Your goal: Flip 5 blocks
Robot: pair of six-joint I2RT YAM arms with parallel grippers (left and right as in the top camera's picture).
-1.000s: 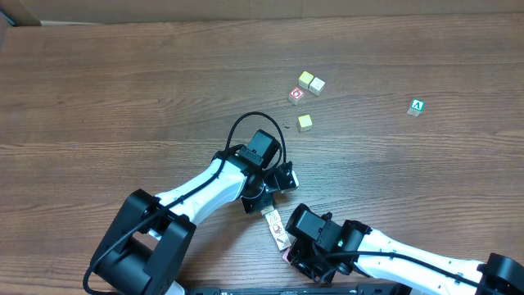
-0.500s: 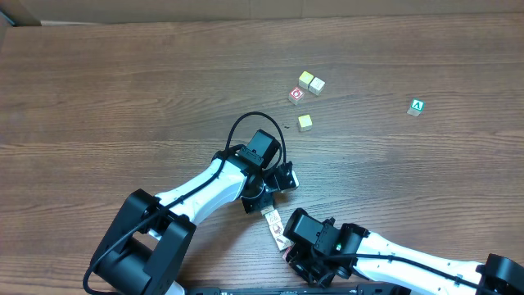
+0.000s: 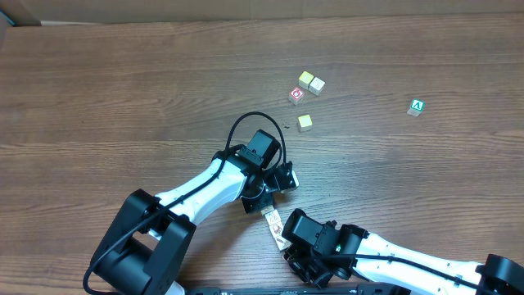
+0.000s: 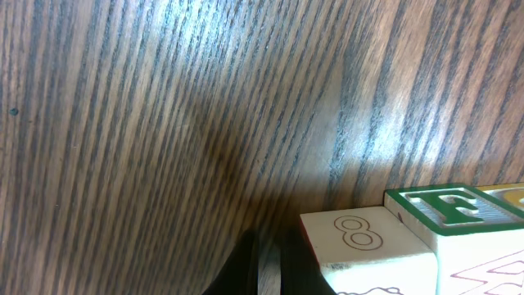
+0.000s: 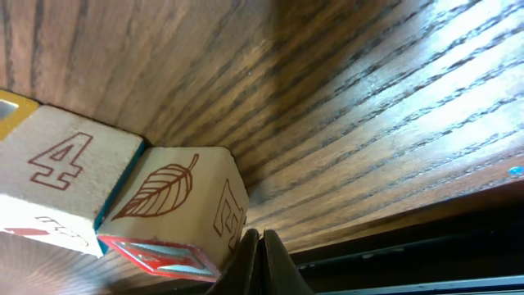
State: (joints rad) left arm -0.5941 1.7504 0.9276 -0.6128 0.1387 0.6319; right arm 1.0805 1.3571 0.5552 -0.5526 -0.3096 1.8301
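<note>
A pale wooden cube printed with a red numeral 4 (image 5: pixel 61 176) sits pressed against a pale wooden cube bearing a red-brown leaf outline (image 5: pixel 176 205) on the brown wood-grain table (image 5: pixel 368 98). The right gripper (image 5: pixel 260 239), its dark fingers pinched together, points up just beside the leaf cube's lower corner.

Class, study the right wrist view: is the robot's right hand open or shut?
Shut. The right hand shows two dark fingers meeting with nothing between; the pale wooden cube with a leaf print sits beside them, ungripped.

Blocks (image 4: pixel 360 242) cut off by the bottom edge
</note>
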